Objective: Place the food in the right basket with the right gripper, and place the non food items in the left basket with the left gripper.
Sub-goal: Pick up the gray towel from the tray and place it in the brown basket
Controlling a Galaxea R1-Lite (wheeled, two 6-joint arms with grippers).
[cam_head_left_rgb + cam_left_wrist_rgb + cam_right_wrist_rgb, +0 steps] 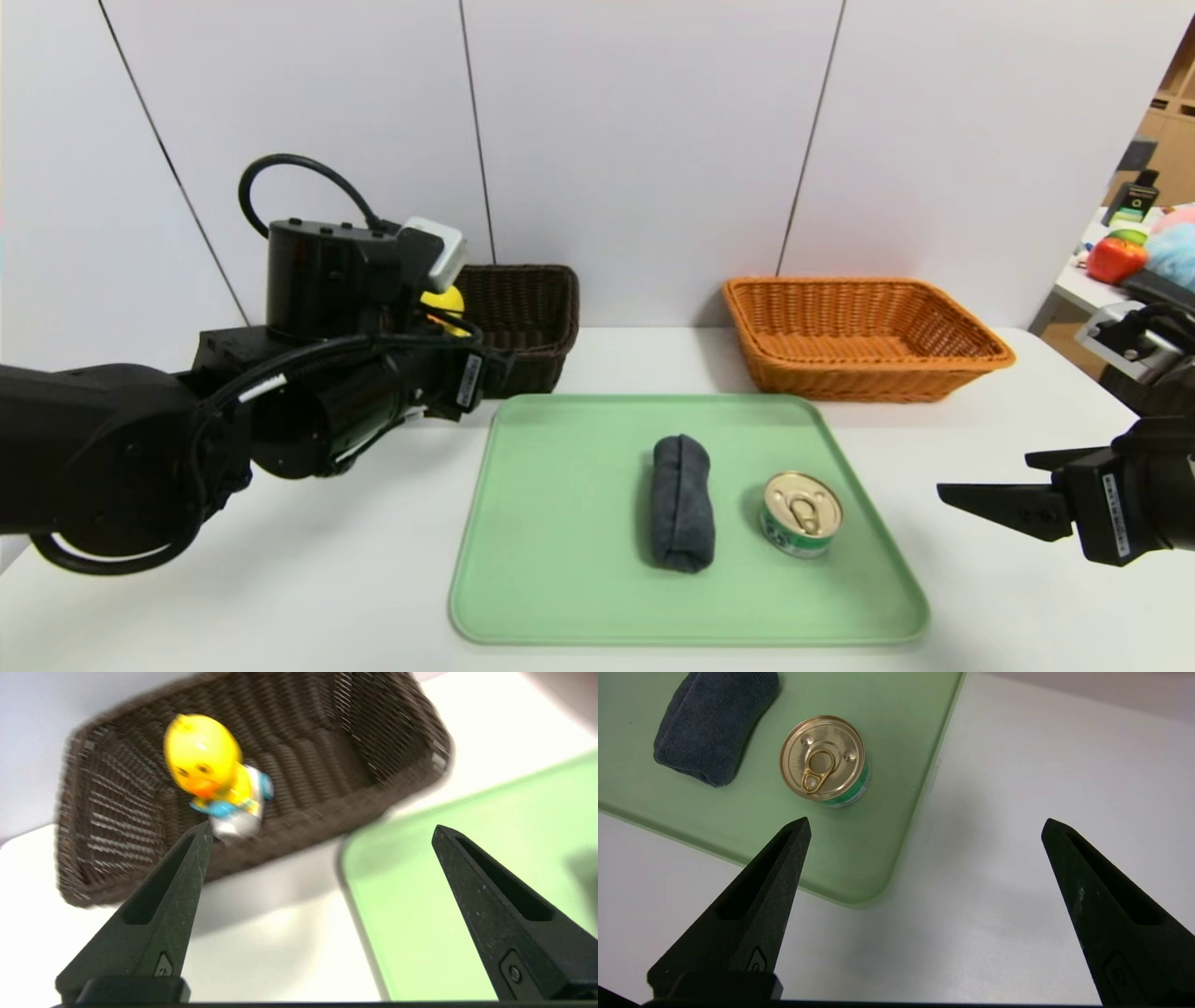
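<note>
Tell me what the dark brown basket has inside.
A yellow duck figure sits in the dark brown basket, with nothing else visible there. The figure hides the patch of basket floor directly beneath it.

You can read no word, brand or number for certain here. In the head view, the white label (469, 380) by your left gripper (322, 830) carries dark marks too small to make out, and so does the white label (1116, 515) on the body of your right gripper (927, 821). The green band of the pull-tab can (801, 515) shows pale lettering that you cannot make out, and your right wrist view shows faint stamped marks on its gold lid (822, 758), also illegible. The black bottle (1140, 195) in the background bears small pale print, unreadable too.
</note>
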